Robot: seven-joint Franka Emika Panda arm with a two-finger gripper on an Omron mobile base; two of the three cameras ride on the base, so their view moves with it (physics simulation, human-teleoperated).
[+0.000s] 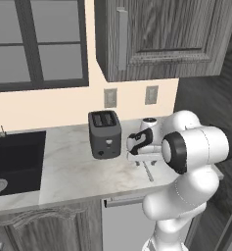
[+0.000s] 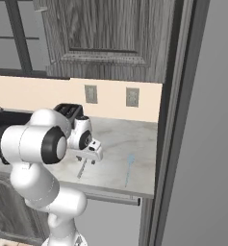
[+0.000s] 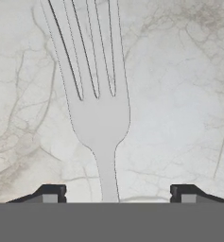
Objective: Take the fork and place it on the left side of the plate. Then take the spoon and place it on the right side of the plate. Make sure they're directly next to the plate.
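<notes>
The fork (image 3: 99,118) lies flat on the pale marble counter (image 1: 73,171), tines pointing away from the hand in the hand view. My gripper (image 3: 118,194) hangs low over it, open, one fingertip on each side of the handle and neither touching it. From the base views the gripper (image 1: 137,161) (image 2: 88,161) points down near the counter's front, and the fork's handle (image 1: 149,172) (image 2: 81,169) sticks out below it. A slim bluish sliver (image 2: 128,169) lies to the right; whether it is the spoon I cannot tell. The plate is out of view.
A dark toaster (image 1: 104,133) (image 2: 67,110) stands just behind and left of the hand. A black sink (image 1: 14,159) is at the far left. A tall dark panel (image 2: 173,120) bounds the counter on the right, and wall cabinets (image 1: 161,39) hang overhead.
</notes>
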